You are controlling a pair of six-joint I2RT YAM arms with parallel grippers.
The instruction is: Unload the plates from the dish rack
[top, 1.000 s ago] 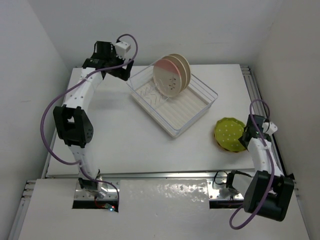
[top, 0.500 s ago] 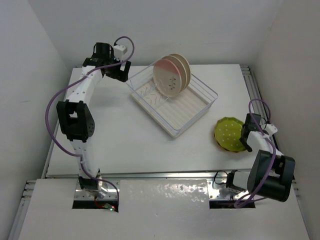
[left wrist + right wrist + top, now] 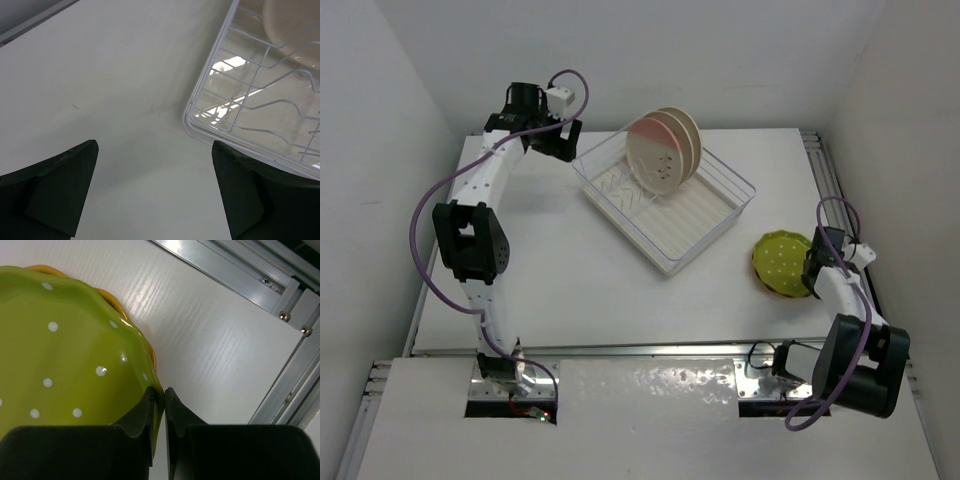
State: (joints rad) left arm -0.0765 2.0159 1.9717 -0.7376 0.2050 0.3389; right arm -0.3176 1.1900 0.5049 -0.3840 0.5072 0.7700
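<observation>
left gripper [image 3: 154, 150] agape; right gripper [image 3: 159, 392] pinches green plate [image 3: 65, 355], hiding orange plate [image 3: 112, 299] beneath

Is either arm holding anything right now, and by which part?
The right tool pinches the yellow-green plate by its rim; the left tool is open and empty.

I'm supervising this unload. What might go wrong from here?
1. The right gripper is pinching the rim of the green plate, which lies on the orange plate; pulling away without opening may drag it off the stack.
2. The left gripper hangs open beside a corner of the dish rack; reaching in, a finger may catch the wire rim and shove the rack, toppling the pink plate and beige plate standing inside.
</observation>
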